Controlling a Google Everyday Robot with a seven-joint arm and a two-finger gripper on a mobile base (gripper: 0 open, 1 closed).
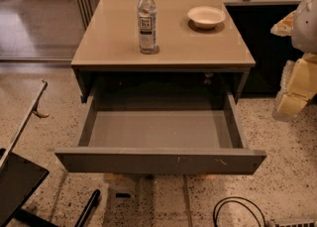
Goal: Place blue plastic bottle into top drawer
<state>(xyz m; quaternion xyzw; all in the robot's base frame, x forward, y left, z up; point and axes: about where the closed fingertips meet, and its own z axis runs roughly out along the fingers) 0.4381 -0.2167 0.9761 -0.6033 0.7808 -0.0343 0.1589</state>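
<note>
Camera view has the blue plastic bottle (147, 20) standing upright on the tan cabinet top (109, 37), left of centre, nothing holding it; I'd grab it around the label, lift it clear of the front edge and lower it into the top drawer (158, 160), pulled out below. The gripper (296, 89) sits well off at the right edge, spread wide open, and the white bowl (206, 16) is roughly between them, so come in from the front.

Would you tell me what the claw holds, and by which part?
Nothing: the claw hangs at the right edge, apart from the blue plastic bottle.
</note>
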